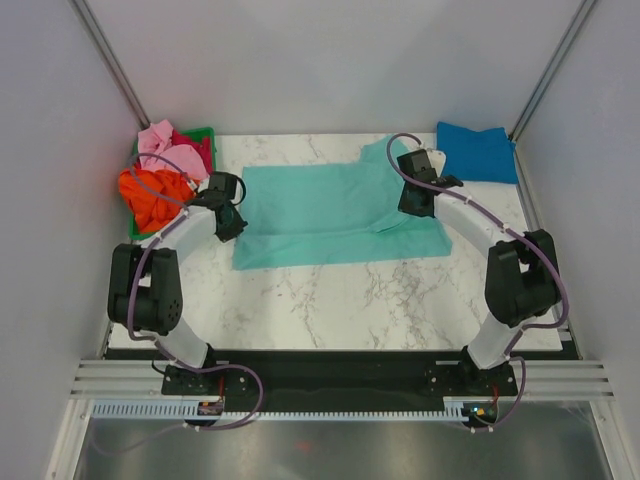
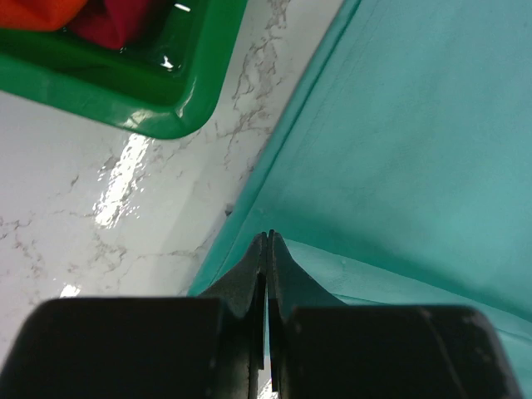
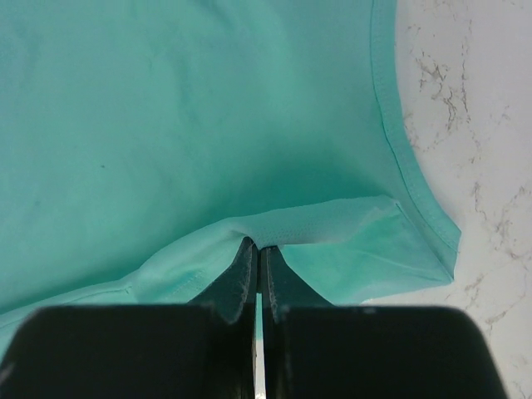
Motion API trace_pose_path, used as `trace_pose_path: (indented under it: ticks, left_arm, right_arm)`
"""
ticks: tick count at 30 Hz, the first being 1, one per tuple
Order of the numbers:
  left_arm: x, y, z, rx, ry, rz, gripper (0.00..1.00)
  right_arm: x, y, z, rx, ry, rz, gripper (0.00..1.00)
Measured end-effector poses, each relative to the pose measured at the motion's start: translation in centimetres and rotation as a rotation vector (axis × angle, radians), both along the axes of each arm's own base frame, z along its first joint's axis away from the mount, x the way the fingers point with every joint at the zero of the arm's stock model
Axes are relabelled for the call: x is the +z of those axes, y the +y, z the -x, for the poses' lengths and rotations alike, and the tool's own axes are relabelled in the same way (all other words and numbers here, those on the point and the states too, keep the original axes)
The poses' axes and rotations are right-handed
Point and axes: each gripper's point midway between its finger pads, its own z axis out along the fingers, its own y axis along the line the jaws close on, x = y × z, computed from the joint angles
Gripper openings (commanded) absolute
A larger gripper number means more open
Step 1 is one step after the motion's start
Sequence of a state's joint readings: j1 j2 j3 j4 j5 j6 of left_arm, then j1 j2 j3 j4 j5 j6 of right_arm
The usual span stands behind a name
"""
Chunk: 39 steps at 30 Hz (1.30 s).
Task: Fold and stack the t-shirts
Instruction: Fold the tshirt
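Note:
The mint-teal t-shirt [image 1: 330, 212] lies spread across the middle of the marble table. My left gripper [image 1: 232, 222] is shut on its left edge; in the left wrist view the jaws [image 2: 268, 237] pinch a thin fold of the teal cloth [image 2: 399, 150]. My right gripper [image 1: 413, 200] is shut on the shirt near its right sleeve; in the right wrist view the tips [image 3: 255, 246] pinch a raised fold of the teal cloth [image 3: 166, 108]. A folded bright blue t-shirt [image 1: 477, 152] lies at the back right. Orange [image 1: 150, 198], pink [image 1: 165, 145] and red [image 1: 196, 150] shirts are heaped at the back left.
A green plastic crate [image 1: 203, 133] at the back left holds the heaped shirts; its rim shows in the left wrist view [image 2: 179, 100]. Grey walls close in the table on three sides. The black rail with the arm bases runs along the near edge.

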<state>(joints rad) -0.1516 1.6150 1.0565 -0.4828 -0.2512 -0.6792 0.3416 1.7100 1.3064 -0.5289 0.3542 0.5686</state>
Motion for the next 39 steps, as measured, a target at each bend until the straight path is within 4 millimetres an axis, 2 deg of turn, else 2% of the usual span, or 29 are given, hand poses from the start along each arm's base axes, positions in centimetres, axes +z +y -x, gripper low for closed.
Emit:
trace_pose_path:
  ticks: [5,7,8,9,11,12,15,18,20,22,24,25,26,27,29,32,34,37,39]
  left_arm:
    - [-0.8,-0.3,-2.2,-0.021,0.024,0.014,0.02]
    - [-0.8,-0.6,-3.6,-0.043,0.028,0.037,0.17]
    - [-0.7,-0.8,-4.5,-0.056,0.024,0.048,0.22]
    - [-0.5,-1.0,-5.4,-0.064,0.024,0.059,0.37]
    - [0.3,-1.3,-6.9,-0.089,0.011,0.071,0.52]
    - [0.9,-1.5,-7.4,-0.096,0.001,0.074,0.63]
    - [3.1,-1.7,-8.1,-0.125,-0.032,0.081,0.68]
    - [6.2,-2.0,-7.1,-0.171,-0.058,0.084,0.69]
    - [9.2,-2.2,-6.0,-0.212,-0.100,0.090,0.69]
    - [12.5,-2.6,-4.5,-0.248,-0.168,0.097,0.69]
    - [14.6,-2.8,-2.6,-0.279,-0.230,0.100,0.69]
    - [15.2,-2.9,-1.4,-0.291,-0.247,0.106,0.69]
    - [15.2,-3.0,-0.4,-0.298,-0.255,0.109,0.69]
    - [14.6,-2.9,0.5,-0.300,-0.255,0.111,0.70]
    - [12.2,-2.8,2.2,-0.292,-0.206,0.117,0.72]
    - [5.6,-2.7,5.2,-0.262,-0.067,0.148,0.77]
    - [1.9,-2.7,7.7,-0.235,0.025,0.174,0.78]
    - [-0.2,-2.7,8.9,-0.194,0.044,0.200,0.79]
    - [-0.5,-2.8,8.7,-0.171,0.013,0.211,0.81]
  right_arm:
    - [-1.4,-0.2,-1.6,-0.021,0.028,0.007,0.01]
    - [-1.8,-0.4,-2.6,-0.041,0.035,0.003,0.23]
    - [-2.1,-0.5,-3.1,-0.052,0.042,0.002,0.42]
    - [-2.2,-0.6,-3.7,-0.067,0.044,-0.001,0.50]
    - [-2.1,-0.9,-5.0,-0.081,0.048,0.002,0.52]
    - [-1.9,-1.0,-5.4,-0.086,0.046,0.000,0.53]
    - [-0.7,-1.7,-7.0,-0.097,0.024,-0.018,0.54]
    - [0.6,-1.9,-7.4,-0.074,0.004,-0.036,0.54]
    - [1.3,-1.5,-6.8,-0.039,-0.004,-0.069,0.54]
    - [1.6,-0.6,-5.6,0.009,-0.012,-0.120,0.54]
    - [1.2,0.0,-3.8,0.046,0.001,-0.156,0.54]
    - [0.7,0.2,-2.6,0.059,0.014,-0.168,0.62]
    - [0.1,0.3,-1.5,0.066,0.028,-0.181,0.76]
    - [-0.8,0.3,-0.4,0.064,0.038,-0.195,0.79]
    - [-2.6,0.1,2.2,0.076,0.060,-0.228,0.82]
    - [-5.4,-1.6,6.9,0.039,0.124,-0.285,0.83]
    - [-6.2,-2.9,8.7,0.002,0.132,-0.304,0.83]
    - [-6.2,-4.0,10.0,-0.026,0.108,-0.317,0.82]
    - [-6.0,-4.5,10.1,-0.039,0.087,-0.323,0.82]
